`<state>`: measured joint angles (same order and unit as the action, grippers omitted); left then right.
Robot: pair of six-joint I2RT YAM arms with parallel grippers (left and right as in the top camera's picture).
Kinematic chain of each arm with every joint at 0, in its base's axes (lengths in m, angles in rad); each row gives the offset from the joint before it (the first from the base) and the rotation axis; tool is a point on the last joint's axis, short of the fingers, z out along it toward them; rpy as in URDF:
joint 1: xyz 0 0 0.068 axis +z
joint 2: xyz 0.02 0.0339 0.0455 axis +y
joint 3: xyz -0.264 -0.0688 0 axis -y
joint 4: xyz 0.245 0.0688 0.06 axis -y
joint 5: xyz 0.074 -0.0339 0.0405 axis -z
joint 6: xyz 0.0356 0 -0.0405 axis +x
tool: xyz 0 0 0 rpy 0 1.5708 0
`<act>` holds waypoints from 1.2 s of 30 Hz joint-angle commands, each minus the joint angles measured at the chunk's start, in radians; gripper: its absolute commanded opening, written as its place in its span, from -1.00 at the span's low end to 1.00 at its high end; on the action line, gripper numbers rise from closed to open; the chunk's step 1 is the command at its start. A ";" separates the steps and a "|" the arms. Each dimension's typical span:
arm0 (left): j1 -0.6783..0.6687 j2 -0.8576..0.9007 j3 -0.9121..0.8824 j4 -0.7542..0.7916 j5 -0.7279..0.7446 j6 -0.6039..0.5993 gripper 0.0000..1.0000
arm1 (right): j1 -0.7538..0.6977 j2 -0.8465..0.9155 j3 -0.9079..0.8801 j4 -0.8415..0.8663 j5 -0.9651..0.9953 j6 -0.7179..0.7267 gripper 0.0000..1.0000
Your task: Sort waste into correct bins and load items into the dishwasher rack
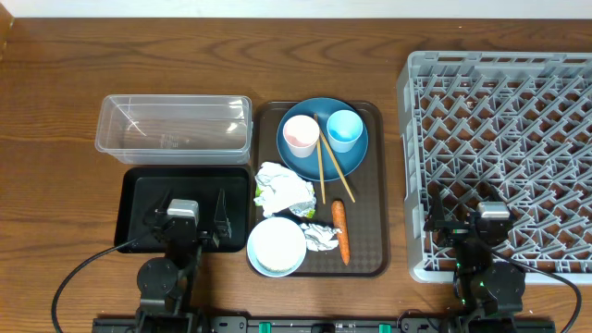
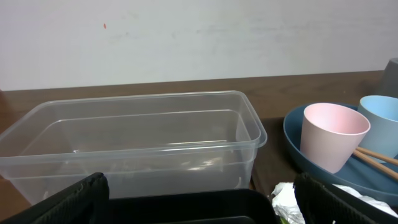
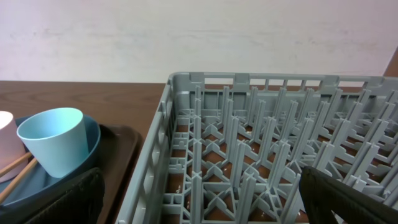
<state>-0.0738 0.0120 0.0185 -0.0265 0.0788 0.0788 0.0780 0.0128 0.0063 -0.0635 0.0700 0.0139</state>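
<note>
On the brown tray (image 1: 370, 185) a blue plate (image 1: 356, 162) holds a pink cup (image 1: 301, 136), a light blue cup (image 1: 344, 129) and two chopsticks (image 1: 333, 168). Also on the tray are a paper wad with a yellow-green wrapper (image 1: 285, 188), a smaller wad (image 1: 321, 236), a carrot (image 1: 340, 227) and a white bowl (image 1: 277, 246). I cannot make out any rice. The clear tub (image 1: 174, 125) stands behind the black bin (image 1: 139, 213). My left gripper (image 1: 196, 211) is open and empty over the black bin. My right gripper (image 1: 467, 224) is open and empty over the front left corner of the grey rack (image 1: 504, 139).
The left wrist view shows the clear tub (image 2: 130, 143) ahead, the black bin's rim (image 2: 186, 208) below, and the pink cup (image 2: 333, 134) to the right. The right wrist view shows the rack's pegs (image 3: 267, 143) and the light blue cup (image 3: 55, 140) to the left.
</note>
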 commanded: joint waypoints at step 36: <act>-0.003 -0.001 0.013 -0.058 0.261 -0.151 0.96 | -0.013 0.002 -0.001 -0.004 0.001 -0.008 0.98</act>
<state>-0.0738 0.0120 0.0296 -0.0364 0.2169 0.0074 0.0780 0.0128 0.0063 -0.0635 0.0700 0.0139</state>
